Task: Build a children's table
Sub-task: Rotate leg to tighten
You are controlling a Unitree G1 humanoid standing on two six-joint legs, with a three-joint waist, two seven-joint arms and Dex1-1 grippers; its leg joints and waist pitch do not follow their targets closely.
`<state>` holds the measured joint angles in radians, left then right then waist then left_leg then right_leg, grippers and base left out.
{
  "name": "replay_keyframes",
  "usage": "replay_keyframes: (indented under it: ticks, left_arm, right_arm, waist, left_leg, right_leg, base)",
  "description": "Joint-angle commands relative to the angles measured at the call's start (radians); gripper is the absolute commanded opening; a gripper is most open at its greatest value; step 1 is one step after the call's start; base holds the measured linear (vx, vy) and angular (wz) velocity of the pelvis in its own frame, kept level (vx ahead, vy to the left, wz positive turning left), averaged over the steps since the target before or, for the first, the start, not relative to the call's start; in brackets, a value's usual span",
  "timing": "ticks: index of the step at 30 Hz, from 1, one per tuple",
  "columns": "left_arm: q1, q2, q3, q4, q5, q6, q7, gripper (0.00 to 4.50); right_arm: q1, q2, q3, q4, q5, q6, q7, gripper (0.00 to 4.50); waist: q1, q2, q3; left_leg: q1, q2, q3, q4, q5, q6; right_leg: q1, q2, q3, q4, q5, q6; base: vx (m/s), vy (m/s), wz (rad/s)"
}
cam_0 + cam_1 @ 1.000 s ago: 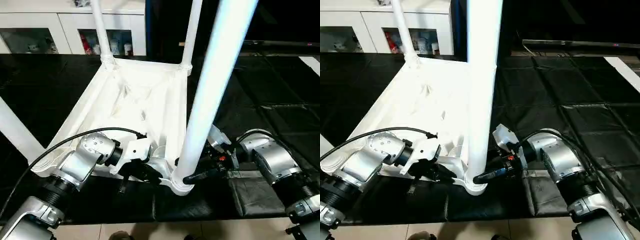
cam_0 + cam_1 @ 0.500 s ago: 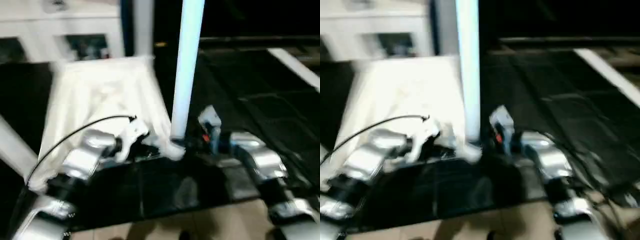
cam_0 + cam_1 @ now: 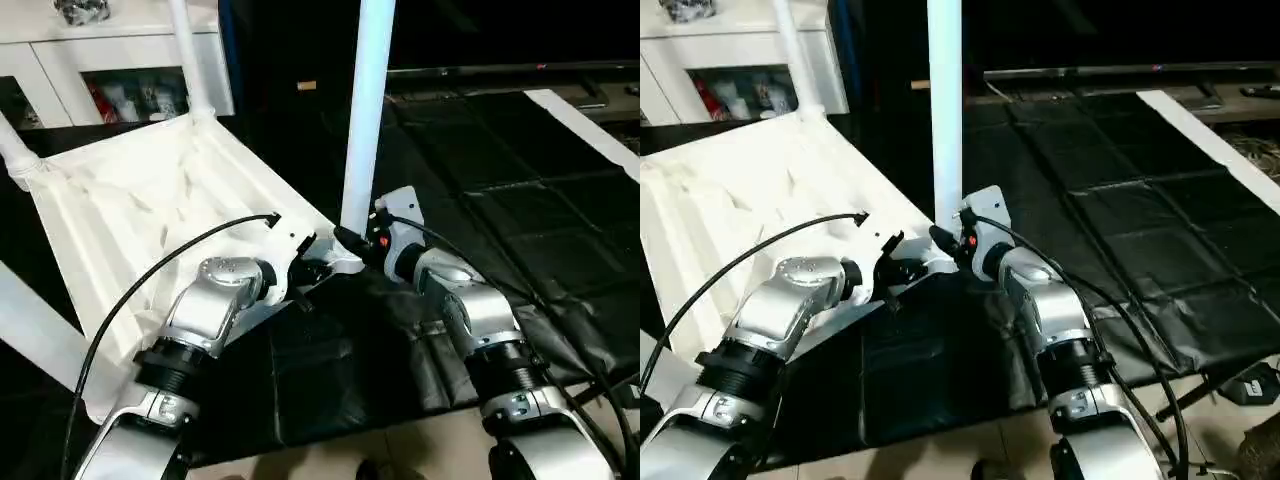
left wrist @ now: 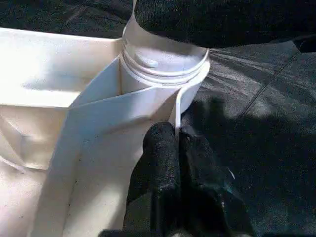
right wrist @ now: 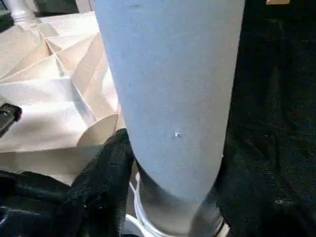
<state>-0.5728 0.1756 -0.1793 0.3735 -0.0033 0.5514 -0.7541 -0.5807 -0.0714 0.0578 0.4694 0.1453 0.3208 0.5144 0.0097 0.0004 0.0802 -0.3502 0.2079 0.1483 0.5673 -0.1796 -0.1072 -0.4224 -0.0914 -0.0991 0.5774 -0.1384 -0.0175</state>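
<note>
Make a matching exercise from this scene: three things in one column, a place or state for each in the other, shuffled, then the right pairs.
Things:
1. left end effector
2. right end effector
3. cabinet

Places or states:
A. beyond the far end of the table top
B. around the base of the near upright leg
C. shut on the thin rim of the table top beside the corner socket

Pairs: 1-C, 2-B, 3-A
</note>
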Motion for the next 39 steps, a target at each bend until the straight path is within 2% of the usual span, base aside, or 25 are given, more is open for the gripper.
replay_keyframes:
  ticks: [1, 2, 5, 7, 9, 10, 11, 13, 14, 16, 17, 18, 19, 22, 24, 25, 26, 27, 29, 32, 37, 39]
  left_arm:
    - [-0.017, -0.035, -0.056, -0.043, -0.039, -0.042, -0.049, 0.00]
    - [-0.012, -0.019, -0.061, -0.047, -0.040, -0.054, -0.070, 0.00]
    - [0.001, 0.033, -0.077, -0.057, -0.037, -0.097, -0.149, 0.00]
    - [0.005, 0.066, -0.086, -0.055, -0.036, -0.111, -0.198, 0.00]
    - [0.012, 0.114, -0.101, -0.058, -0.044, -0.143, -0.281, 0.00]
    - [0.016, 0.137, -0.110, -0.058, -0.046, -0.179, -0.327, 0.00]
    - [0.019, 0.168, -0.124, -0.061, -0.049, -0.210, -0.385, 0.00]
    - [0.020, 0.179, -0.130, -0.062, -0.051, -0.214, -0.405, 0.00]
    - [0.021, 0.206, -0.145, -0.064, -0.053, -0.236, -0.459, 0.00]
    - [0.022, 0.227, -0.159, -0.063, -0.050, -0.264, -0.498, 0.00]
    - [0.022, 0.238, -0.167, -0.061, -0.048, -0.287, -0.523, 0.00]
    - [0.025, 0.257, -0.181, -0.068, -0.054, -0.307, -0.570, 0.00]
    - [0.026, 0.265, -0.186, -0.072, -0.057, -0.309, -0.590, 0.00]
    - [0.027, 0.284, -0.198, -0.084, -0.073, -0.320, -0.642, 0.00]
    - [0.026, 0.299, -0.215, -0.091, -0.079, -0.344, -0.694, 0.00]
    - [0.026, 0.304, -0.222, -0.095, -0.078, -0.349, -0.706, 0.00]
    - [0.028, 0.307, -0.228, -0.099, -0.077, -0.354, -0.715, 0.00]
    - [0.030, 0.312, -0.235, -0.103, -0.078, -0.358, -0.727, 0.00]
    - [0.032, 0.322, -0.249, -0.106, -0.073, -0.377, -0.746, 0.00]
    - [0.032, 0.327, -0.257, -0.108, -0.069, -0.386, -0.760, 0.00]
    - [0.034, 0.328, -0.261, -0.112, -0.069, -0.388, -0.772, 0.00]
    - [0.034, 0.330, -0.263, -0.113, -0.068, -0.390, -0.773, 0.00]
  right_arm:
    - [0.015, 0.048, 0.089, -0.032, 0.037, 0.014, 0.112, 2.91]
    - [0.023, 0.031, 0.090, -0.043, 0.044, 0.011, 0.140, 2.91]
    - [0.049, -0.033, 0.097, -0.087, 0.072, 0.004, 0.249, 3.28]
    - [0.062, -0.077, 0.099, -0.108, 0.085, -0.004, 0.328, 3.39]
    - [0.080, -0.145, 0.110, -0.136, 0.100, -0.013, 0.445, 3.63]
    - [0.086, -0.180, 0.116, -0.144, 0.104, -0.020, 0.502, 3.70]
    - [0.088, -0.224, 0.120, -0.146, 0.111, -0.023, 0.571, 3.76]
    - [0.087, -0.238, 0.119, -0.145, 0.115, -0.020, 0.593, 3.96]
    - [0.087, -0.279, 0.122, -0.149, 0.126, -0.019, 0.669, 4.07]
    - [0.087, -0.315, 0.129, -0.154, 0.133, -0.020, 0.735, 4.14]
    - [0.087, -0.334, 0.135, -0.157, 0.139, -0.020, 0.769, 4.20]
    - [0.083, -0.362, 0.145, -0.158, 0.143, -0.021, 0.821, 4.30]
    - [0.081, -0.373, 0.149, -0.158, 0.143, -0.022, 0.841, 4.40]
    - [0.074, -0.409, 0.170, -0.166, 0.151, -0.019, 0.915, 4.40]
    - [0.061, -0.422, 0.189, -0.161, 0.151, -0.024, 0.970, 4.40]
    - [0.058, -0.423, 0.193, -0.159, 0.150, -0.031, 0.984, 4.40]
    - [0.056, -0.425, 0.197, -0.158, 0.153, -0.028, 0.998, 4.40]
    - [0.055, -0.427, 0.202, -0.158, 0.158, -0.026, 1.015, 4.25]
    - [0.052, -0.425, 0.208, -0.151, 0.161, -0.040, 1.036, 4.25]
    - [0.050, -0.423, 0.218, -0.149, 0.166, -0.040, 1.061, 3.90]
    - [0.054, -0.430, 0.235, -0.162, 0.176, -0.021, 1.097, 3.46]
    - [0.057, -0.431, 0.238, -0.168, 0.180, -0.018, 1.100, 3.41]
  waist:
    - [0.015, -0.002, -0.069]
    - [0.014, -0.005, -0.070]
    - [0.022, -0.003, -0.071]
    - [0.025, -0.002, -0.071]
    - [0.031, -0.001, -0.067]
    - [0.037, 0.000, -0.067]
    - [0.043, 0.003, -0.067]
    - [0.046, 0.003, -0.066]
    - [0.052, 0.007, -0.067]
    - [0.061, 0.004, -0.067]
    - [0.068, 0.007, -0.068]
    - [0.073, 0.006, -0.069]
    - [0.077, 0.007, -0.070]
    - [0.082, 0.004, -0.071]
    - [0.084, 0.002, -0.071]
    - [0.083, -0.004, -0.071]
    - [0.086, 0.000, -0.070]
    - [0.087, -0.001, -0.070]
    - [0.091, -0.002, -0.070]
    - [0.097, -0.003, -0.070]
    - [0.097, -0.004, -0.069]
    - [0.096, -0.004, -0.067]
  left_leg:
    - [-0.015, 0.000, 0.016, -0.056, -0.194, 0.085]
    - [-0.018, 0.000, 0.016, -0.055, -0.180, 0.089]
    - [-0.017, 0.004, 0.016, -0.055, -0.159, 0.106]
    - [-0.015, 0.004, 0.017, -0.054, -0.161, 0.109]
    - [-0.012, 0.006, 0.019, -0.056, -0.175, 0.109]
    - [-0.009, 0.006, 0.018, -0.056, -0.190, 0.105]
    - [-0.004, 0.009, 0.020, -0.056, -0.204, 0.110]
    - [-0.002, 0.012, 0.022, -0.056, -0.205, 0.107]
    - [0.004, 0.014, 0.023, -0.056, -0.207, 0.099]
    - [0.006, 0.017, 0.026, -0.057, -0.217, 0.098]
    - [0.006, 0.019, 0.028, -0.056, -0.214, 0.099]
    - [0.001, 0.021, 0.029, -0.056, -0.204, 0.097]
    - [0.002, 0.021, 0.030, -0.056, -0.202, 0.097]
    - [0.001, 0.023, 0.035, -0.054, -0.203, 0.084]
    - [-0.003, 0.021, 0.035, -0.054, -0.195, 0.082]
    - [-0.004, 0.021, 0.035, -0.054, -0.193, 0.083]
    - [-0.003, 0.023, 0.035, -0.053, -0.194, 0.081]
    - [-0.002, 0.023, 0.036, -0.053, -0.192, 0.080]
    - [-0.001, 0.024, 0.036, -0.054, -0.193, 0.080]
    - [0.001, 0.025, 0.036, -0.055, -0.193, 0.075]
    - [-0.004, 0.024, 0.034, -0.055, -0.193, 0.072]
    - [-0.004, 0.023, 0.034, -0.056, -0.200, 0.069]
  right_leg:
    - [0.070, -0.036, 0.039, -0.069, -0.310, -0.188]
    - [0.072, -0.036, 0.040, -0.066, -0.292, -0.193]
    - [0.074, -0.037, 0.042, -0.061, -0.250, -0.208]
    - [0.075, -0.038, 0.042, -0.061, -0.254, -0.207]
    - [0.068, -0.037, 0.043, -0.064, -0.272, -0.208]
    - [0.070, -0.037, 0.042, -0.067, -0.297, -0.199]
    - [0.065, -0.037, 0.045, -0.067, -0.300, -0.202]
    - [0.061, -0.037, 0.047, -0.065, -0.287, -0.213]
    - [0.058, -0.038, 0.048, -0.063, -0.275, -0.226]
    - [0.058, -0.034, 0.048, -0.060, -0.267, -0.235]
    - [0.057, -0.034, 0.050, -0.056, -0.250, -0.240]
    - [0.060, -0.035, 0.050, -0.052, -0.236, -0.240]
    - [0.061, -0.035, 0.049, -0.050, -0.232, -0.241]
    - [0.062, -0.037, 0.050, -0.047, -0.225, -0.244]
    - [0.064, -0.039, 0.050, -0.047, -0.234, -0.240]
    - [0.064, -0.039, 0.050, -0.048, -0.239, -0.237]
    - [0.062, -0.042, 0.051, -0.049, -0.255, -0.234]
    - [0.062, -0.042, 0.051, -0.049, -0.255, -0.234]
    - [0.060, -0.041, 0.051, -0.049, -0.262, -0.233]
    - [0.059, -0.041, 0.051, -0.050, -0.273, -0.227]
    - [0.062, -0.042, 0.051, -0.050, -0.284, -0.219]
    - [0.062, -0.042, 0.050, -0.052, -0.299, -0.213]
  base:
    - [0.000, 0.000, 0.00]
    - [0.000, 0.000, 0.00]
    - [0.000, 0.000, 0.00]
    - [0.000, 0.000, 0.00]
    - [0.000, 0.000, 0.00]
    - [0.000, 0.000, 0.00]
    - [0.000, 0.000, 0.00]
    - [0.000, 0.000, 0.00]
    - [0.000, 0.000, 0.00]
    - [0.000, 0.000, 0.00]
    - [0.000, 0.000, 0.00]
    - [0.000, 0.000, 0.00]
    - [0.000, 0.000, 0.00]
    - [0.000, 0.000, 0.00]
    - [0.000, 0.000, 0.00]
    - [0.000, 0.000, 0.00]
    - [0.000, 0.000, 0.00]
    - [0.000, 0.000, 0.00]
    - [0.000, 0.000, 0.00]
    - [0.000, 0.000, 0.00]
    - [0.000, 0.000, 0.00]
    - [0.000, 0.000, 0.00]
